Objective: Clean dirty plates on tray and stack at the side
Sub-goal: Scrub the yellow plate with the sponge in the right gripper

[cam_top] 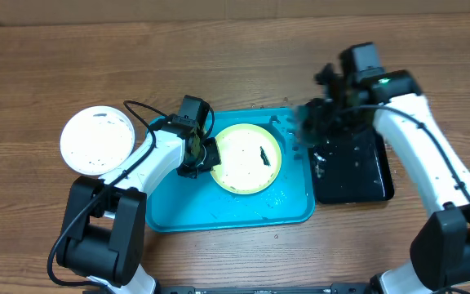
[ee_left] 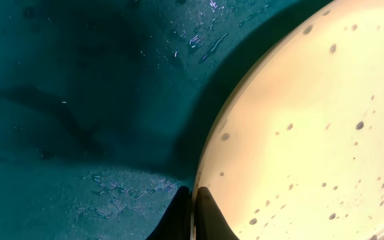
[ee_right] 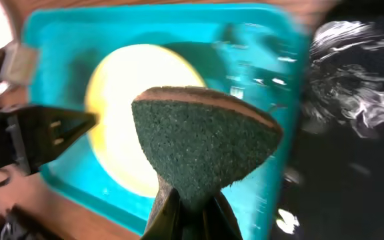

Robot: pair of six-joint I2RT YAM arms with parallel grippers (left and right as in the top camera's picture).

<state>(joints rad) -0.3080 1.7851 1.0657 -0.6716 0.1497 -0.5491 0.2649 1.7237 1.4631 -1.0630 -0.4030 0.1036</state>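
Observation:
The yellow-green plate (cam_top: 247,158) lies on the turquoise tray (cam_top: 219,214) with a dark smear and specks on it. My left gripper (cam_top: 208,155) is shut on the plate's left rim; in the left wrist view the jaws (ee_left: 193,201) pinch the edge of the speckled plate (ee_left: 312,133) over the wet tray (ee_left: 79,100). My right gripper (cam_top: 317,121) is shut on a green scouring sponge (ee_right: 202,137), held above the tray's right edge, blurred. The white plate (cam_top: 98,140) rests on the table at left. The light blue plate is out of view.
A glossy black tray (cam_top: 353,171) sits right of the turquoise tray and shows wet in the right wrist view (ee_right: 359,133). Wooden table surrounds both trays. The left arm's cable loops over the tray's left corner.

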